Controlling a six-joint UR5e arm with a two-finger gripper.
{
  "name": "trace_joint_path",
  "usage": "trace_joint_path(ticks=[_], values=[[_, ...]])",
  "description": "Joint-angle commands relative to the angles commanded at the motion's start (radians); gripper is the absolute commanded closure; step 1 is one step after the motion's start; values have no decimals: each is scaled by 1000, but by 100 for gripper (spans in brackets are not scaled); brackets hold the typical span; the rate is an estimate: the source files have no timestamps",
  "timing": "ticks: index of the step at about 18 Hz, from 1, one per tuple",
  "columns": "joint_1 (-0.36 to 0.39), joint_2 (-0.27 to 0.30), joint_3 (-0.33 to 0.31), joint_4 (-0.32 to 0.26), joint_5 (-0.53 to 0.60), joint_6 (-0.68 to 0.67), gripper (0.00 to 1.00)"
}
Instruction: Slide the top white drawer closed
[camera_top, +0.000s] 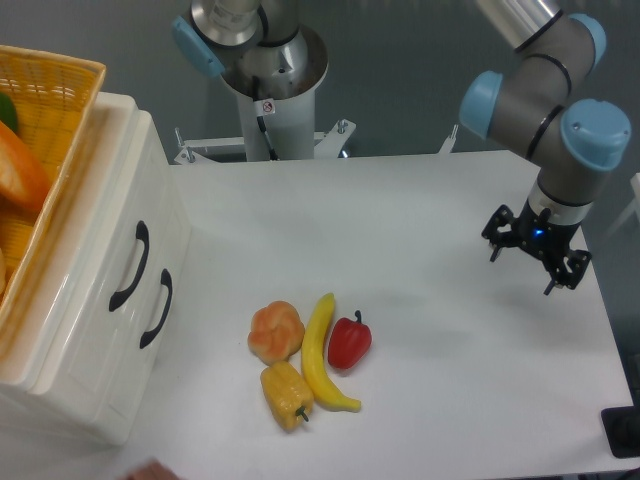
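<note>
Near centre a yellow pepper (286, 394), banana (322, 352), red pepper (349, 342) and orange lump (276, 331) cluster; left, the top white drawer (112, 270) sits flush in its cabinet; far right, gripper (535, 257) hovers, fingers spread, empty.

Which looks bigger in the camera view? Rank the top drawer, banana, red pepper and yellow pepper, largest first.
1. Top drawer, far the largest.
2. Banana.
3. Yellow pepper.
4. Red pepper.
</note>
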Motion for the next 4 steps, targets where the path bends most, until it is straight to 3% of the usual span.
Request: trace_joint_path(ticks=[4], values=[[0, 3, 6, -2, 25, 0, 0]])
